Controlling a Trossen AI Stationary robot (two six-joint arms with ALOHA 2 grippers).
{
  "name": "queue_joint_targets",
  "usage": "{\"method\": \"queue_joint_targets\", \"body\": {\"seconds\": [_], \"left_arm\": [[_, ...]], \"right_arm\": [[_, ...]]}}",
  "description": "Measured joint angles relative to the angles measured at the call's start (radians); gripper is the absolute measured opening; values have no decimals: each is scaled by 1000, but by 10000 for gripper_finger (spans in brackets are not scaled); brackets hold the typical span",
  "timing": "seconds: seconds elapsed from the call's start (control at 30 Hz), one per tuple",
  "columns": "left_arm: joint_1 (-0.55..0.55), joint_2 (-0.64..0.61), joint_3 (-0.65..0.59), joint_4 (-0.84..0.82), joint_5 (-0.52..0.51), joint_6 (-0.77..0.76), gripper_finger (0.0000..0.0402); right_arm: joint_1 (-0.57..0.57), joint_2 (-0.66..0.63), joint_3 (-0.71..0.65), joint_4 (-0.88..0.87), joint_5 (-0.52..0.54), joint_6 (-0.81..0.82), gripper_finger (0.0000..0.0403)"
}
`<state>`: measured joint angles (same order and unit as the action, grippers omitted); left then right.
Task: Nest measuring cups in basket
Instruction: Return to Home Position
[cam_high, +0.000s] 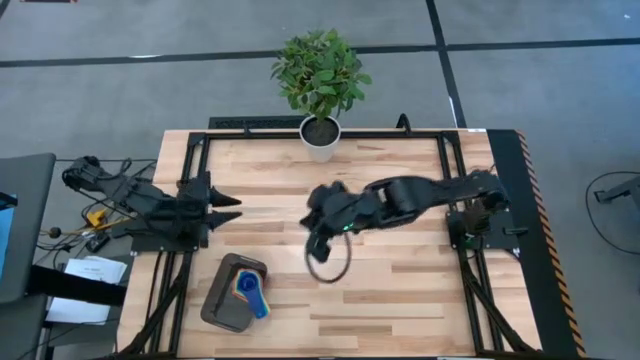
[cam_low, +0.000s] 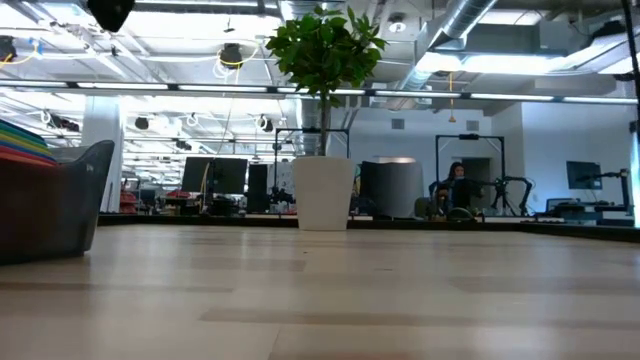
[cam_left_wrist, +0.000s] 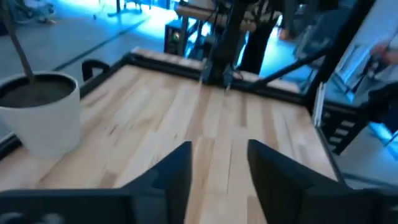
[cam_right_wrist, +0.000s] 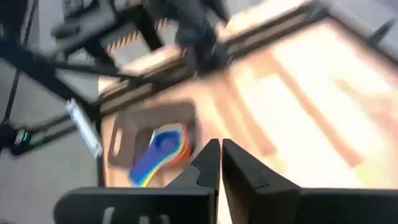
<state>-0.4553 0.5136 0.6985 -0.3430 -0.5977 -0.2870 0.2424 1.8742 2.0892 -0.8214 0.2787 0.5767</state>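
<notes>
Nearest the front edge of the bench (cam_high: 400, 300), the dark grey basket (cam_high: 220, 305) holds the measuring cups (cam_high: 248, 288) nested in one stack, a blue cup on top with its handle reaching toward the basket's rim; the low view shows their coloured rims peeping above the basket wall. Just beyond, over the middle of the bench, hangs the right hand (cam_high: 318, 240), its fingers pressed almost together and pinching nothing, apart from the basket and raised off the wood. Off to the left side, the left hand (cam_high: 228, 208) waits with fingers spread, empty, pointing across the bench. At the far edge stands the white plant pot (cam_high: 320, 138), and in the room behind a person (cam_low: 455, 188) sits at a desk. With the cups apparently delivered, the danger lies in the retreat. Should the right arm swing low or wide, it could catch the blue handle and spill the stack, or nudge the basket, which sits close to the bench's front edge. A path bending toward the far edge could brush the plant's leaves or the pot. The two hands are also near enough that a crossing move might bring them together.
</notes>
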Motion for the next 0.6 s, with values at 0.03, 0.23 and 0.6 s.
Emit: {"method": "queue_joint_targets", "body": {"seconds": [0.03,0.23,0.6], "left_arm": [[0,-19,-1,4,-7,5,135],[2,-148,-29,8,-84,21,56],[4,-238,-302,365,-156,217,8]], "right_arm": [[-4,-17,0,-38,35,-9,41],[-55,-134,-1,-187,94,-106,9],[-187,-507,-487,132,-6,-235,21]]}}
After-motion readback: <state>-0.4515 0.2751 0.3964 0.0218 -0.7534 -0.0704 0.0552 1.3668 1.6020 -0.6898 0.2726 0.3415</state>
